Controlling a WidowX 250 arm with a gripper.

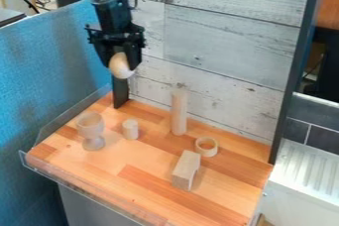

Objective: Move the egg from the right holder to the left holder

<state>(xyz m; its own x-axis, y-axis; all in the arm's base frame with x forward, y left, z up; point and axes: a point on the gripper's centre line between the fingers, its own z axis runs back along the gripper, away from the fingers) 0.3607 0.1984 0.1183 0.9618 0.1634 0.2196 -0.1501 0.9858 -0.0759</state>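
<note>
While the black gripper [122,68] hangs above the back left part of the wooden board [132,190], its two fingers are closed on the egg [120,65], w/ one finger at each side of it. The egg is pale and light brown, and it is held in the air, well above the board. Below, nr the left edge, a wooden goblet-shaped cup [91,126] stands upright. Just beside it, to the right, is a short cylinder [130,129], also upright. A tall cylinder [179,113] stands nr the plank wall [225,46], abt. the middle. A ring [206,146] lies to the right of it, and a rectangular block [186,170] rests in front of the ring, a bit left. The blue panel [53,71] is on the L side.
</note>
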